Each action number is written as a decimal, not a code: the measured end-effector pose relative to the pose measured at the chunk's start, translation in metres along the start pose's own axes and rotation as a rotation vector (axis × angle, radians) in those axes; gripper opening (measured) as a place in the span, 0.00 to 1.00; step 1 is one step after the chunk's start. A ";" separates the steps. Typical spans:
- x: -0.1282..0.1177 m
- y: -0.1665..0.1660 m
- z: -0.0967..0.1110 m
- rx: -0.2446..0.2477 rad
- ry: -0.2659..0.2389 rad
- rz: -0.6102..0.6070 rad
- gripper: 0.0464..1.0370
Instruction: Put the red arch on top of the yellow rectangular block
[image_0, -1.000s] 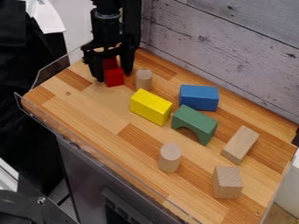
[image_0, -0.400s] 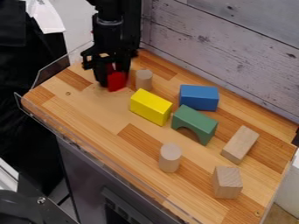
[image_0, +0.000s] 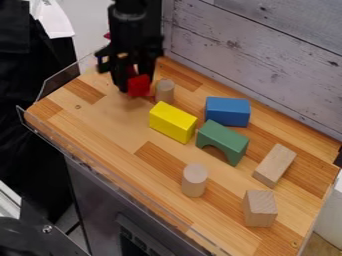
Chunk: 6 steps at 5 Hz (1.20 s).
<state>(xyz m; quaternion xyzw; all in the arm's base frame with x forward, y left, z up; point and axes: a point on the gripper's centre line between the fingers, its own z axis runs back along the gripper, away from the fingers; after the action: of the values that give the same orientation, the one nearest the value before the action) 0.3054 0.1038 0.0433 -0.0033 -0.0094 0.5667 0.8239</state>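
In the camera view, take the yellow rectangular block (image_0: 172, 122) as the centre of a clock, with twelve o'clock toward the top. The black gripper (image_0: 135, 84) hangs at eleven o'clock, closed on the red arch (image_0: 139, 88), which sits low between its fingers. So the arch is held up-and-left of the yellow block and apart from it, and nothing lies on the yellow block's top. At twelve, near the yellow block, a pale wooden cylinder (image_0: 164, 92) stands upright, just beside the red arch; whether those two touch, I cannot tell. The blue block (image_0: 227, 111) lies between two and three o'clock. At four comes the green arch (image_0: 222, 141), very near the yellow block, its opening toward the lower left. Farther out, also at four, lies a long wooden block (image_0: 274, 165). A chunky wooden block (image_0: 259, 208) sits at five, and a second pale cylinder (image_0: 194, 180) stands upright between five and six. All rest on the striped wooden table (image_0: 100, 122); a grey plank wall (image_0: 267, 65) rises beyond it toward one and two.
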 end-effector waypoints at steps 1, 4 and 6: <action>-0.020 -0.010 0.038 -0.001 -0.097 -0.025 0.52; -0.084 0.002 0.036 -0.061 -0.083 -0.025 0.52; -0.089 -0.009 0.015 -0.158 0.008 0.076 0.52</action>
<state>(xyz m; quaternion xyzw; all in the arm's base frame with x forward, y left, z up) 0.2813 0.0175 0.0569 -0.0709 -0.0508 0.5951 0.7989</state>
